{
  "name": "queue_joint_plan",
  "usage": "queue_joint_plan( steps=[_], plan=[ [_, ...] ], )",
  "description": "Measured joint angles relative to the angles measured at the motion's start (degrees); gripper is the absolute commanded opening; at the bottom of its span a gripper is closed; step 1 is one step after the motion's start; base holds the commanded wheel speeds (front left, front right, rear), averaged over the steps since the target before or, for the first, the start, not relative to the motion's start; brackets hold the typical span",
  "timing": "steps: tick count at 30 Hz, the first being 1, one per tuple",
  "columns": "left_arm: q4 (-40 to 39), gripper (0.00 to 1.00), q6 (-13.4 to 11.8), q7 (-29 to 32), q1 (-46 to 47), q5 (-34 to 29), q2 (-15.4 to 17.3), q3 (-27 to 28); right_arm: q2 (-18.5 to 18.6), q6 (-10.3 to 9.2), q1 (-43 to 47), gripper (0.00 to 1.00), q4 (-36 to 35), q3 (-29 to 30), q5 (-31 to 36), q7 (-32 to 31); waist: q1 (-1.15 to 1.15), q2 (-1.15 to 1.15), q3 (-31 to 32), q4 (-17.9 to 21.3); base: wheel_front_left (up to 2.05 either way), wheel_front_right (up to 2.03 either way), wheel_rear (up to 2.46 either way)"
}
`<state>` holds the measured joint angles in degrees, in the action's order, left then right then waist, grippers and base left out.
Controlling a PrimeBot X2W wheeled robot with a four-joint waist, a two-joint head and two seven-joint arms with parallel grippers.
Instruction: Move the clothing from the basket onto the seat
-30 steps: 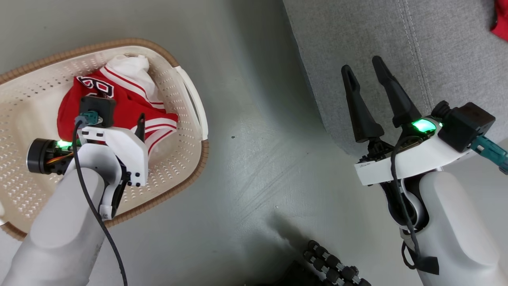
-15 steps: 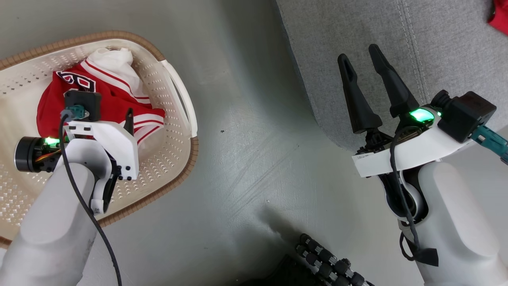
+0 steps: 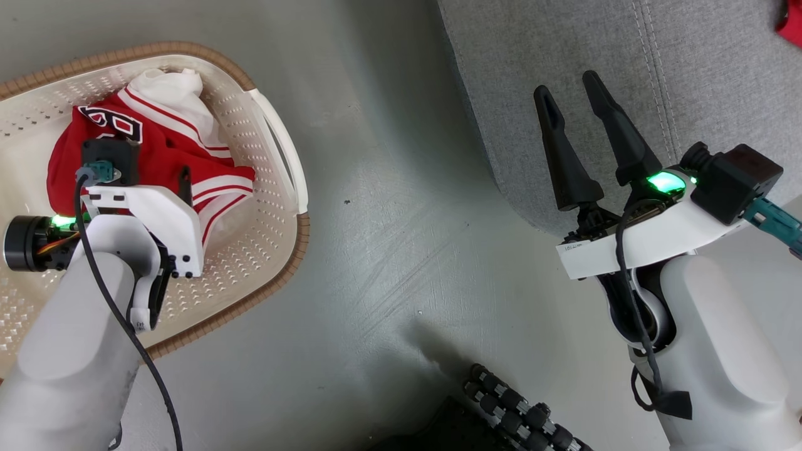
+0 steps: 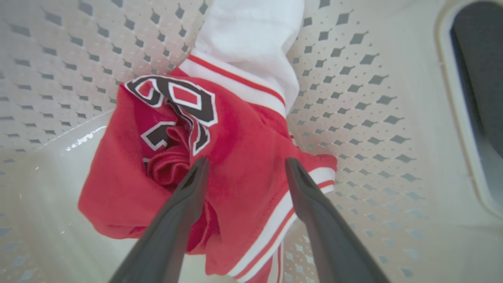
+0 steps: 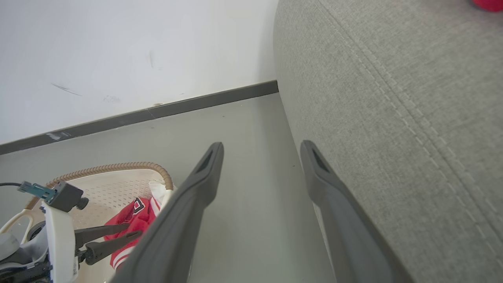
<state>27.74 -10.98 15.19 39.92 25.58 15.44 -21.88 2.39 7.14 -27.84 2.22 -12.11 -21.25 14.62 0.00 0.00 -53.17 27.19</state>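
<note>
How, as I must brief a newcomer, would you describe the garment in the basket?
On the floor near the grey seat stands a cream basket with a brown rim. Inside, under the open left gripper, lies the clothing. It is red with white stripes, black-and-white lettering and a white part, against the pale perforated plastic.

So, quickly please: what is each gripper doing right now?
Left gripper: open over the clothing, holding nothing.
Right gripper: open, empty, near the seat.

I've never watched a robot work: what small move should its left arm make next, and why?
Probably ease the left end effector down onto the clothing: its fingers hang open over the red heap in the basket, and nothing is gripped yet.
</note>
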Motion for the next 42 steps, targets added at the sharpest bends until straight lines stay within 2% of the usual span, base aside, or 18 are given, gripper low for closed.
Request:
queue_joint_plan(
  steps=[17,19,20,21,24,25,32,42],
  plan=[
    [3.3,1.00,-0.3,-0.1,2.2,0.0,-0.1,0.5,0.0,0.00,0.0,1.00,0.3,0.1,-0.5,0.0,0.00,0.00,-0.8,0.7,0.00,0.00,0.00],
    [3.7,0.87,-0.3,-0.1,2.5,0.0,-0.2,0.5,0.0,0.00,-0.1,1.00,0.4,0.2,-0.5,0.0,0.00,0.00,-0.8,0.8,0.00,0.00,0.00],
    [4.2,0.74,-0.3,-0.2,3.0,0.0,-0.4,0.5,0.0,0.00,-0.2,1.00,0.5,0.3,-0.7,0.0,0.00,0.00,-0.9,0.9,0.00,0.00,0.00],
    [4.3,0.54,-0.3,-0.2,3.2,0.0,-0.5,0.4,0.0,0.00,-0.4,1.00,0.5,0.4,-0.8,0.0,0.00,0.00,-1.0,0.9,0.00,0.00,0.00],
    [4.9,0.22,-0.3,-0.3,3.4,0.0,-0.5,0.4,-0.1,0.00,-0.6,1.00,0.5,0.7,-0.9,0.0,0.00,0.00,-1.0,1.0,0.00,0.00,0.00],
    [5.1,0.00,-0.2,-0.7,3.4,0.0,-0.5,0.3,-0.1,0.00,-0.6,1.00,0.5,0.7,-0.9,0.0,0.00,0.00,-1.0,1.0,0.00,0.00,0.00],
    [5.8,0.00,0.0,-1.7,3.9,0.0,-1.2,0.2,-0.1,0.00,-0.7,1.00,0.8,1.4,-0.9,0.0,0.00,0.00,-0.9,0.8,0.00,0.00,0.00],
    [3.7,0.00,0.6,-6.5,4.0,1.1,-1.0,1.9,-0.1,0.00,-3.3,1.00,1.5,2.2,-0.3,0.0,0.00,0.00,0.3,-0.6,0.00,0.00,0.00]
  ],
)
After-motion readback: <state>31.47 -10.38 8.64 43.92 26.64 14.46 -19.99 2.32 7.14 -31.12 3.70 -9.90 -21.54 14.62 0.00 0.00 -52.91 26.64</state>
